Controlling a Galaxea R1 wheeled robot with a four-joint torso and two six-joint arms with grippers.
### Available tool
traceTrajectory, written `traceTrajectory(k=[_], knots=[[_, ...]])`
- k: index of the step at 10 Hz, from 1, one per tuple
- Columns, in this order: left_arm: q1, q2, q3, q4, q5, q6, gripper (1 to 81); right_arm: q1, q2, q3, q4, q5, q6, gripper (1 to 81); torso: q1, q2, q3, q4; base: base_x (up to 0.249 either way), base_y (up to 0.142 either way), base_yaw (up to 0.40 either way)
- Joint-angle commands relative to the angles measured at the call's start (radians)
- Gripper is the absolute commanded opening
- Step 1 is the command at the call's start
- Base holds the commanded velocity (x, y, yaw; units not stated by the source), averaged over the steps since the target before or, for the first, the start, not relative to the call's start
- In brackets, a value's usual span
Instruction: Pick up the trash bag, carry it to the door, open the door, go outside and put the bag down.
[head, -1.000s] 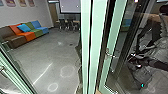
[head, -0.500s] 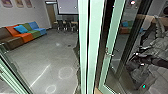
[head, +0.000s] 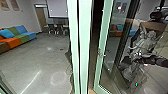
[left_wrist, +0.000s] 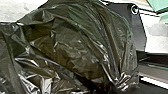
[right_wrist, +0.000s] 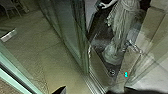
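Across the room, on the robot's left side in the head view, there is the coloured sofa (head: 17, 37), and some chairs (head: 57, 28) stand farther back. Nearer are green posts (head: 84, 45), and to their right a glass door (head: 104, 32) with its metal handle (head: 101, 53). A pale statue (head: 147, 42) is seen in the glass; if it is behind it or only mirrored, I am not sure.

Compared with one second ago, the whole head picture has slid toward the left, so it is the robot which has turned somewhat to its right, I think, and not the furniture. For the task, this probably means that the robot is aligning itself at the doorway, with the carrying part in hand and the putting down not yet done.

The trash bag (left_wrist: 75, 47), dark and wrinkled, is close before the left wrist camera, gathered tight toward one end. Probably the left gripper carries it, but how closed it is, I cannot tell. For the right gripper I also cannot tell if it is wide or narrow. Such thin plastic could catch on the handle or tear at a post, so space around the bag is important.
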Motion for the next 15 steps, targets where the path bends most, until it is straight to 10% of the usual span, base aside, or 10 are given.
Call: traceTrajectory(k=[1, 5, 15], knots=[[-0.034, -0.009, 0.008, -0.003, 0.066, 0.001, 1.0, 0.193, -0.053, -0.036, -0.076, -0.029, -0.014, 81.1, 0.0, 0.0, 0.0, -0.025, 0.0, 0.0, 0.0], [-0.034, -0.014, 0.008, -0.005, 0.066, 0.001, 1.0, 0.183, -0.038, -0.049, -0.073, -0.025, -0.014, 81.1, 0.0, 0.0, 0.002, -0.071, 0.0, 0.0, 0.0], [-0.034, -0.009, 0.004, -0.023, 0.068, 0.0, 1.0, 0.197, 0.065, -0.336, -0.196, 0.175, -0.255, 81.1, -0.002, 0.0, 0.027, -0.064, 0.0, 0.0, 0.0]])
